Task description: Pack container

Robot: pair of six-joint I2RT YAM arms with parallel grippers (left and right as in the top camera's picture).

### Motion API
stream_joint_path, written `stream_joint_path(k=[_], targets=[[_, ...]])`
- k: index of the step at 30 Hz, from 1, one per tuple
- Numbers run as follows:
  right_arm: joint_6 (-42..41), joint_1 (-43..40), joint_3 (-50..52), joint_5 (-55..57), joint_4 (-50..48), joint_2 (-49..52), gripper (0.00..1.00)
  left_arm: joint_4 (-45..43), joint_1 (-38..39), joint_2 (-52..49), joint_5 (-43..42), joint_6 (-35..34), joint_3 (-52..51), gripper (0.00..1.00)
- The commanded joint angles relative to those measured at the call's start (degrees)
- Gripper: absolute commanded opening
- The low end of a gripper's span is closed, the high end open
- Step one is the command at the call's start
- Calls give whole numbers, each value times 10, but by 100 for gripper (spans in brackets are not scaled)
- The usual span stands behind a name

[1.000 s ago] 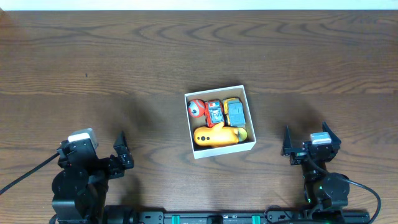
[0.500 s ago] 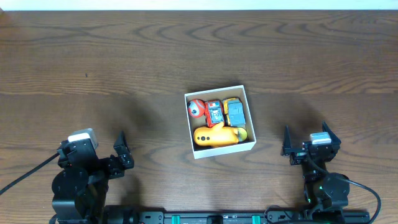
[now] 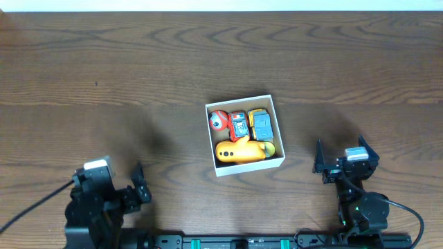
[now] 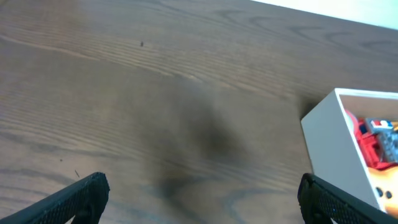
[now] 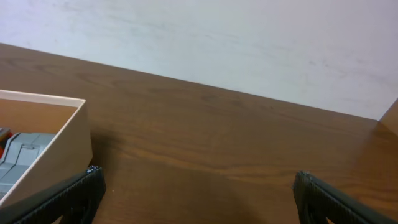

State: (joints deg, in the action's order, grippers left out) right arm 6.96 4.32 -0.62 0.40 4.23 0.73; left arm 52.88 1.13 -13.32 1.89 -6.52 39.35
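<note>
The container (image 3: 278, 160), a small white square box, sits at the middle of the table. In it lie a red round toy (image 3: 219, 120), a red toy car (image 3: 239, 126), a yellow and grey car (image 3: 261, 124) and an orange-yellow toy (image 3: 239, 151). The box also shows at the right in the left wrist view (image 4: 333, 147) and at the left in the right wrist view (image 5: 59, 152). My left gripper (image 3: 111, 185) is open and empty at the front left, well away from the box. My right gripper (image 3: 341, 158) is open and empty at the front right.
The dark wood table (image 3: 138, 69) spreads around the box. A pale wall (image 5: 249, 43) rises behind the table's far edge in the right wrist view. The arm bases stand along the front edge.
My left arm has drawn back a little toward the front edge. The right arm, the box and the toys have not moved.
</note>
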Motion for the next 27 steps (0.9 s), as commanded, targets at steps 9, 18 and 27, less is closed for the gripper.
stream_joint_path(k=[9, 18, 27], targets=[[8, -7, 3, -4, 0, -4, 99, -273, -6, 120, -34, 123, -238, 98], [8, -7, 3, -4, 0, -4, 99, -479, -6, 132, -34, 174, -358, 98], [8, -7, 3, -5, 0, -4, 99, -489, -6, 132, -34, 156, -391, 98]])
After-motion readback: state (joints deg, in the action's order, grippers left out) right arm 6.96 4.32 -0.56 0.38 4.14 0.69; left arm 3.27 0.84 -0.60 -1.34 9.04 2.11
